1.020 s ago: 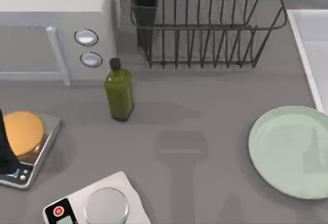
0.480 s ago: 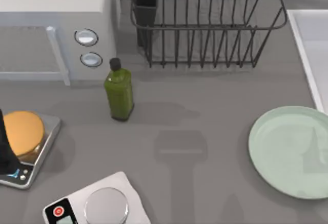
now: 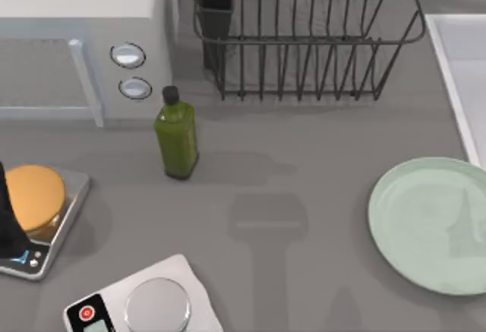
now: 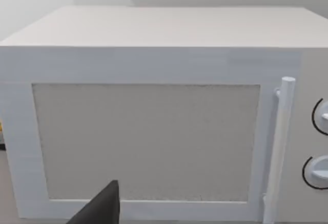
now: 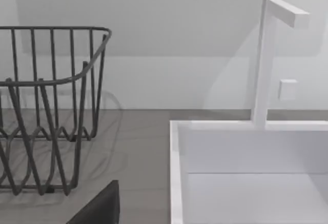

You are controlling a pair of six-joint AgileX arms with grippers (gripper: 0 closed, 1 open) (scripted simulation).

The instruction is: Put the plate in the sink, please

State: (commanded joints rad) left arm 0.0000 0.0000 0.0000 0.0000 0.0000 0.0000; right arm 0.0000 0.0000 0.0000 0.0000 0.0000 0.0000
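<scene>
I see a green bottle (image 3: 177,136) upright on the grey bench (image 3: 304,134) — just in front of the white microwave (image 3: 76,36), with the black wire dish rack (image 3: 304,39) beside the microwave and two scales (image 3: 140,305) nearer — one carrying an orange round thing (image 3: 32,195).

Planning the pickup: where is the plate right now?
In the top view, the plate lies flat on the counter at the right side, just below the sink and right of the green bottle.

Mint-green plate (image 3: 429,226) lies flat beside the white sink (image 3: 458,81)
</scene>
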